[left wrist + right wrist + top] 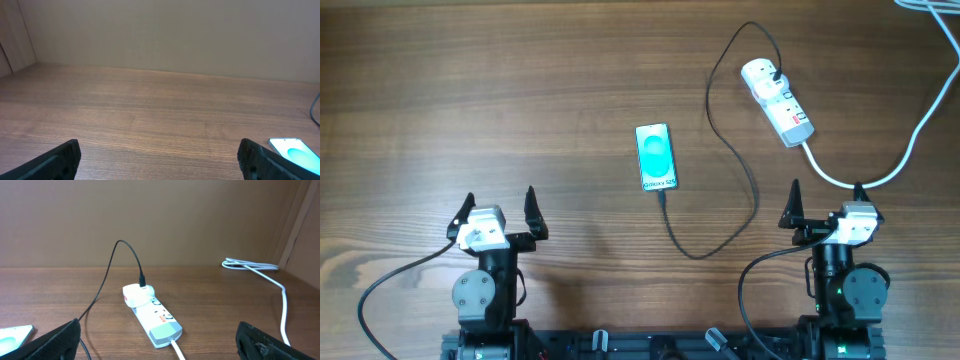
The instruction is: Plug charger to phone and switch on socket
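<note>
The phone (656,157) lies face up mid-table, its cyan screen lit; one corner of it shows in each wrist view (296,151) (13,335). The black charger (752,190) runs from a white adapter (137,294) on the socket (778,100) and loops round to the phone's near end. Its tip (663,196) lies against that end; whether it is inserted I cannot tell. The socket (156,316) lies ahead of my right gripper (157,345), which is open and empty. My left gripper (500,203) is open and empty too (160,162), left of the phone.
A thick white cord (918,128) leaves the socket's near end, curves past my right gripper (826,195) and runs off the top right corner. More of this cord (260,270) lies far right. A wooden wall backs the table.
</note>
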{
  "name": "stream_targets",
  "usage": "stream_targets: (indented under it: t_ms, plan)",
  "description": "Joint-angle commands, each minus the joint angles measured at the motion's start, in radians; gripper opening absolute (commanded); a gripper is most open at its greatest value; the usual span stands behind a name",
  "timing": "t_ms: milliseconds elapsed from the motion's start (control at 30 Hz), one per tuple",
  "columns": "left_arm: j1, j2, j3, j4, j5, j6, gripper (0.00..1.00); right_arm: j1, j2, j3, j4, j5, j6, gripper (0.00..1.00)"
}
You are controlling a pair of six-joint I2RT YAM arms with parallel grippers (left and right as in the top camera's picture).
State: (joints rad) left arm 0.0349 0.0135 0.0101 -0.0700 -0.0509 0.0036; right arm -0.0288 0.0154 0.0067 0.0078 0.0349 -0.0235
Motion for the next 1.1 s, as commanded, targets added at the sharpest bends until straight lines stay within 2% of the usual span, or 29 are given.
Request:
stream_targets:
  t_ms: [0, 1067]
  plan:
    - [0.007, -0.011, -0.004, -0.002, 0.016, 0.016, 1.00, 0.004, -0.012, -0.002, 0.003, 0.010, 0.013, 1.00]
    - [0.007, -0.007, -0.004, -0.001, 0.016, 0.015, 1.00, 0.004, -0.012, -0.002, 0.003, 0.010, 0.012, 1.00]
